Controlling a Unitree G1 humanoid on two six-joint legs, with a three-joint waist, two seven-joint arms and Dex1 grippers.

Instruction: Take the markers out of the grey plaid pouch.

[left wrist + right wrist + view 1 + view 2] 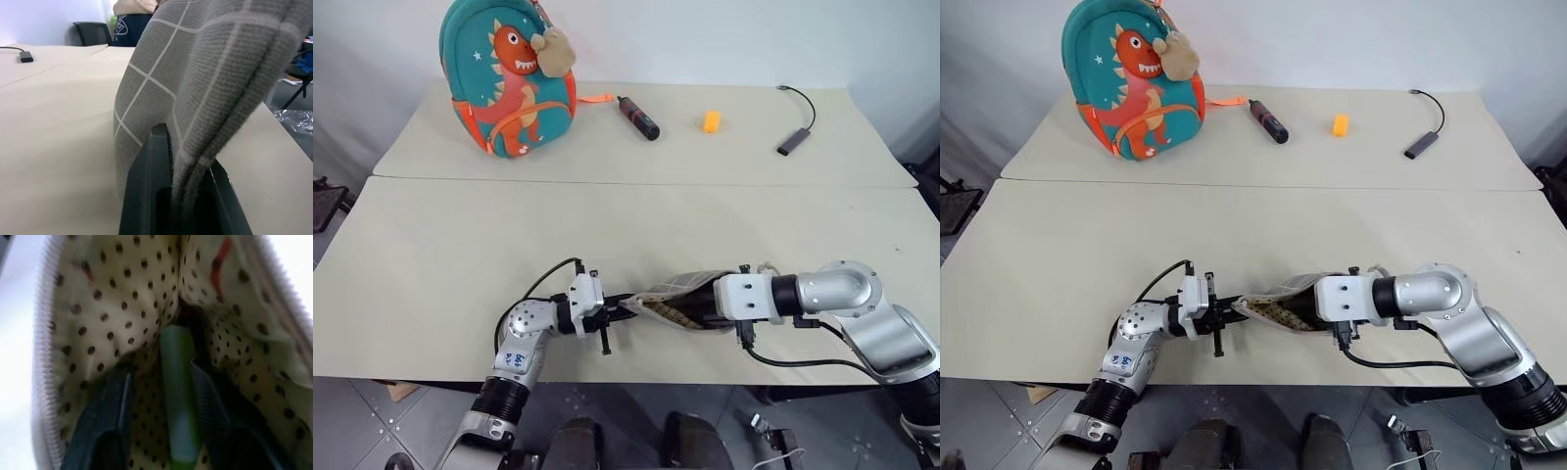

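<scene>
The pouch (677, 299) lies near the front edge of the table (460, 255), held up between the two arms with its mouth open toward the right arm. The left gripper (619, 311) has its jaws clamped on the pouch's end; in the left wrist view the grey grid fabric (195, 98) is pinched between the two black fingers (146, 196). The right gripper (161, 396) reaches into the pouch's open mouth. In the right wrist view its jaws stand apart inside the beige dotted lining (112, 308), with a green marker (178, 411) lying between the fingers (105, 416). Whether the fingers touch the marker cannot be told. A red streak (220, 262) shows deeper in the pouch, too blurred to name.

On the far table sit a teal dinosaur backpack (509, 78), a black-and-red stick (638, 117), a small orange block (711, 121) and a grey adapter with a cable (797, 137), all well apart from the pouch.
</scene>
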